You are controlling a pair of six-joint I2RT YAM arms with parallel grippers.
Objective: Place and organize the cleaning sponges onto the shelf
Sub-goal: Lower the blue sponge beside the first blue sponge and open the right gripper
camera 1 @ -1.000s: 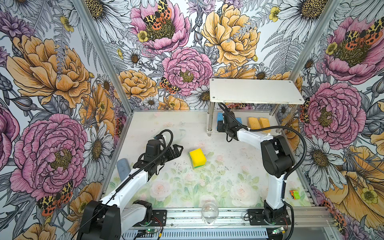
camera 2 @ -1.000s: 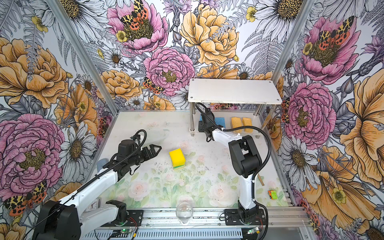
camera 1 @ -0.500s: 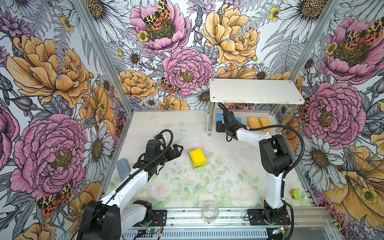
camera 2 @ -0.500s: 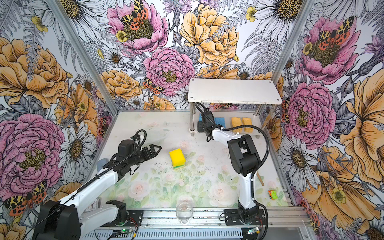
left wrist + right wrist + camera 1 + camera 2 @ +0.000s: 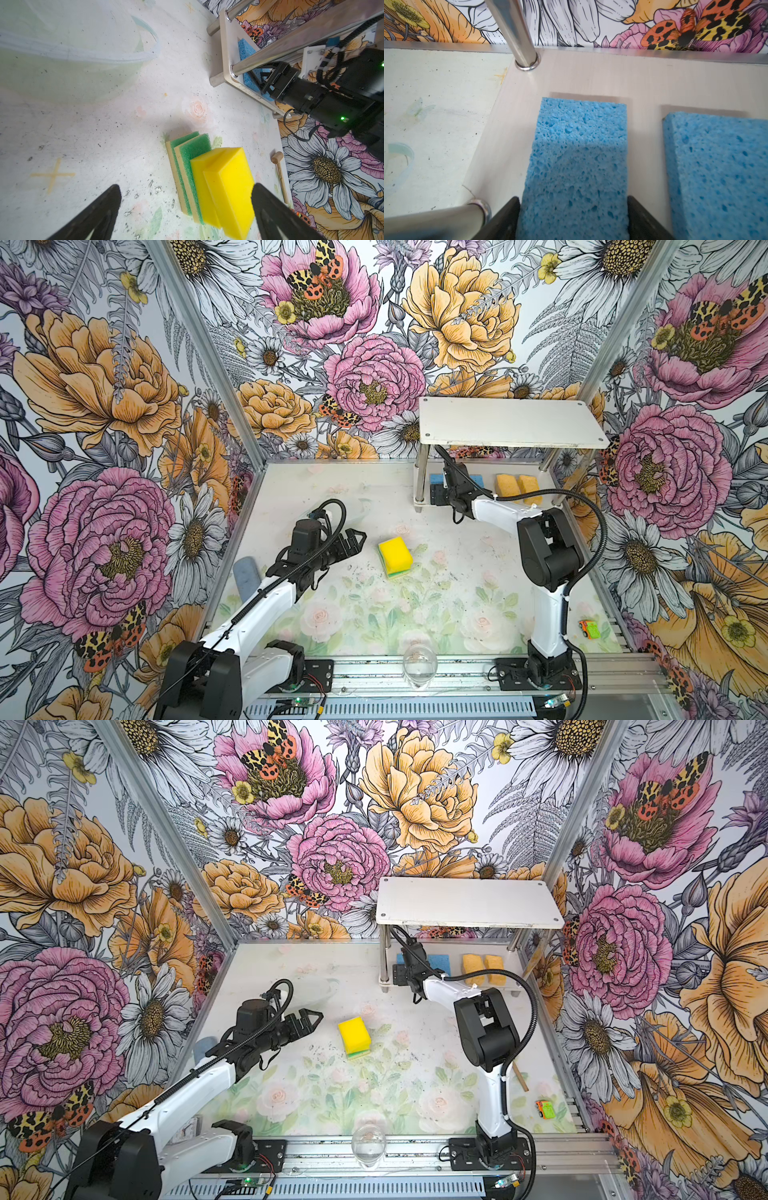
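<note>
the right gripper (image 5: 573, 198) straddles a blue sponge (image 5: 579, 149) on the shelf (image 5: 581, 76). clamped or freed, i cannot tell. the left gripper (image 5: 186, 186) gapes near the yellow sponges (image 5: 226, 182)

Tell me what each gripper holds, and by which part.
Left gripper: nothing, jaws open. Right gripper straddles the near end of a flat blue porous sponge on the white shelf's lower board; grip unclear.

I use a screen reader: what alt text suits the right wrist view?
A blue sponge lies flat on the shelf's lower white board, its near end between the fingers of the right gripper; whether they pinch it is unclear. A second blue sponge lies beside it, apart.
</note>
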